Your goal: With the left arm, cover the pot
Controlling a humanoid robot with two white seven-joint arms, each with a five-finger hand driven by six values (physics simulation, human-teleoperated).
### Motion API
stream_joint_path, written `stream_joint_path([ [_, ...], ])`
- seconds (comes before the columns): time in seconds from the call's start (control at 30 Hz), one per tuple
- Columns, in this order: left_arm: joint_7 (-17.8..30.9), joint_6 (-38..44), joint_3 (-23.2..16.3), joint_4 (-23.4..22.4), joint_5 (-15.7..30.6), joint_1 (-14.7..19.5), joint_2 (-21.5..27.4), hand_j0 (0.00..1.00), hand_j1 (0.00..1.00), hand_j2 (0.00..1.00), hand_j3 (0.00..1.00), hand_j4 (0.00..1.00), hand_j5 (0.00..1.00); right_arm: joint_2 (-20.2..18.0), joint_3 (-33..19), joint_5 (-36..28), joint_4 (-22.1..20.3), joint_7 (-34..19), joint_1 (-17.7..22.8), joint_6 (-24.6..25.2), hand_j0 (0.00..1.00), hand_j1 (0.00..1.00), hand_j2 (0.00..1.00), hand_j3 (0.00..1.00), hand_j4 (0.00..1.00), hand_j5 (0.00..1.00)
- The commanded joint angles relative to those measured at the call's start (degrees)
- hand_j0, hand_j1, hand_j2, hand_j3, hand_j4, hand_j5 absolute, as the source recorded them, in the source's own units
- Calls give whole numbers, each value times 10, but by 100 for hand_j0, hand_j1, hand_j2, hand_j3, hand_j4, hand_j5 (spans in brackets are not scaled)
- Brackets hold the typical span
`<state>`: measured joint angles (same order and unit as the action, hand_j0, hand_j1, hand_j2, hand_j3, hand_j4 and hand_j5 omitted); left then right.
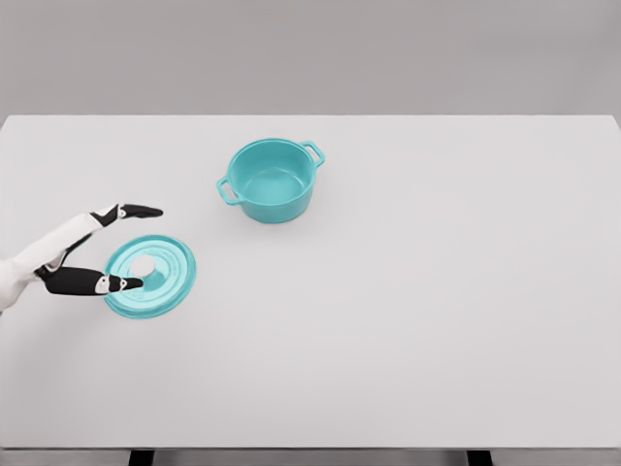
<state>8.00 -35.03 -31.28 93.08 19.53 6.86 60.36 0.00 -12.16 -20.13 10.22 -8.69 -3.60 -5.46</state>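
Left hand at the lid, pot uncovered

The lid [150, 276] lies flat on the tabletop [408, 320], the left hand [124, 248] at its near-left edge, fingers spread apart, gripping nothing. It looks rigid, smooth, likely slippery; the centre knob seems the best hold, though a fingertip partly hides it. Beyond-right of the lid stands the pot [271, 180].

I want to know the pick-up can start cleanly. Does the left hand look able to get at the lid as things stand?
Probably yes. The left hand is open at the lid's left edge, one finger above it and one reaching over its rim. Nothing lies between them, and the pot stands well apart.
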Motion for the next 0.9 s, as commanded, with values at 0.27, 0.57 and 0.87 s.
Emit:
stream_joint_path([
  [0.27, -2, 0, -3, -4, -78, 5, -4, 79, 79, 79, 79, 79, 79, 0, 0, 0, 0, 0, 0, 0, 100, 100, 100, 100, 100, 100],
  [0.57, -4, 0, 4, -50, -50, 6, -21, 79, 79, 79, 79, 79, 79, 0, -1, 0, 0, 0, 0, 0, 100, 100, 100, 100, 100, 100],
  [0.87, -4, 0, 1, -104, -50, 7, -45, 79, 79, 79, 79, 79, 79, 0, 0, 0, 0, 0, 0, 0, 100, 100, 100, 100, 100, 100],
])
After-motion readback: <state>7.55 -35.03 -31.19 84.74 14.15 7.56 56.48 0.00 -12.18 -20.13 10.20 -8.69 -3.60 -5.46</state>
